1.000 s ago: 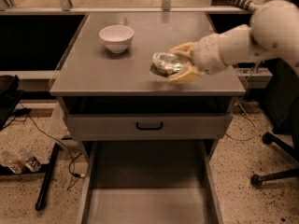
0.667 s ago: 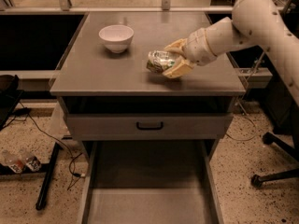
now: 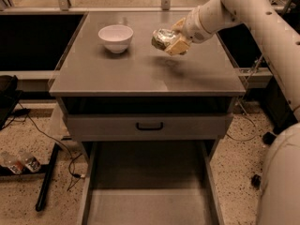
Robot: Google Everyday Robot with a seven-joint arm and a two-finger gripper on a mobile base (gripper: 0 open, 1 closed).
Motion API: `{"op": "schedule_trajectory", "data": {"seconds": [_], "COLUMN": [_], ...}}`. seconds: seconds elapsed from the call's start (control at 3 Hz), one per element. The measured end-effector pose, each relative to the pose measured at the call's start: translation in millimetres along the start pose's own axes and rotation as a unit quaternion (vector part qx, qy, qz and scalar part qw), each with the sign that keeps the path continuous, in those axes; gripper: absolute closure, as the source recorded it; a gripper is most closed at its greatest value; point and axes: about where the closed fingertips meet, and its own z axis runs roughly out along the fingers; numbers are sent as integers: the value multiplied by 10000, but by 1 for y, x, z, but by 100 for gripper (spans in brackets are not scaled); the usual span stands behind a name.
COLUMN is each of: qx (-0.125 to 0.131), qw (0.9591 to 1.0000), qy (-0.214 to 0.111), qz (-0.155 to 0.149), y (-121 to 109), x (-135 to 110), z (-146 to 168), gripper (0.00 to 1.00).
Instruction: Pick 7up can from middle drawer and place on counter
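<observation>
7up can (image 3: 161, 37) hangs just above the counter (image 3: 140, 76), lying on its side and clamped between the tan fingers (image 3: 179, 46) of the gripper (image 3: 168, 42), over the right half of the top and nearer its back edge than its front edge. A soft shadow falls on the grey surface directly beneath it. Seen from left to right: on the speckled floor beyond the counter's left edge, two small bottles (image 3: 18, 162) lie close to a black bar (image 3: 48, 179) and a trailing cable (image 3: 51, 139). On the counter, a white bowl (image 3: 116, 38) stands upright toward the far-left corner, well apart from the can, which is held to its right at about the same depth. Below the front edge, a grey drawer front (image 3: 108, 127) with a black handle (image 3: 149, 125) spans the cabinet. Under it the middle drawer (image 3: 150, 196) is pulled out toward the viewer, its flat grey floor and low side walls in view. The robot's white arm (image 3: 253, 6) reaches in over the far-right corner and slants down to the gripper. Its rounded white body (image 3: 281, 182) fills the space past the right edge, beside the open drawer.
</observation>
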Motion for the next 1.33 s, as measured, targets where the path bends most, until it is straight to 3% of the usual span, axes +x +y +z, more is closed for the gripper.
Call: {"op": "schedule_trajectory", "data": {"seconds": [0.33,1.0,1.33], "qx": [255,102,101], "qw": [9990,9982,9982], "qy": [251,322,322], "qz": [266,495,494], "y": [-13,-1,-1], "x": [7,21,21], "z": [-3,4,4], "gripper": [100,100,81]}}
